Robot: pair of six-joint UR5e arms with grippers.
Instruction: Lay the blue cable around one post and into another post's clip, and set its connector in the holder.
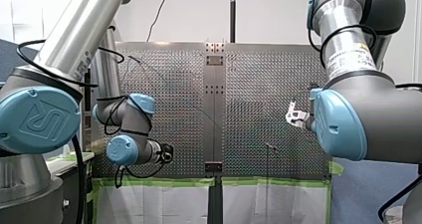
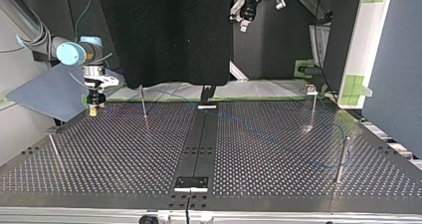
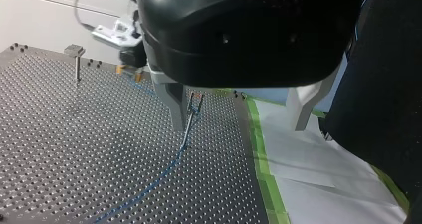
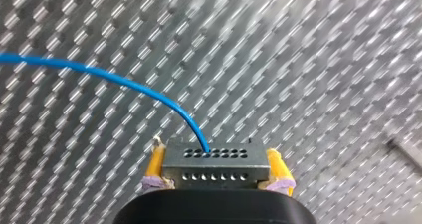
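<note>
Gripping the connector (image 4: 214, 171) in my right claw (image 4: 215, 153), yellow pads (image 4: 156, 162) pressed on its two narrow ends, low over the surface (image 4: 298, 59). Blue cable (image 4: 99, 74) curving out of the connector's face and away to one side.

In the left wrist view, possible to trace that cable across the perforated surface up to a thin post (image 3: 195, 99) with a forked clip at its top, then on toward the right claw near the surface's far edge. Cannot tell whether seated in the clip or only beside it: too fine to confirm. With my left claw (image 3: 238, 129) spread apart and empty, raised well above the surface in the top view.

As for the cable: judged light, thin, springy rather than limp — likely to hold its curve and to pop out of a clip if slackened. As for the connector: small, hard, smooth-sided, so prone to twisting between the pads under a sideways tug.

Best to hold by the connector body, squarely across the ends, never by the wire at its root, where a sharp bend could strain the joint. For steering the run around a post, better to pinch the cable itself lightly, close to the post, with the free claw. Cannot tell from these views which fixture serves as the holder.
</note>
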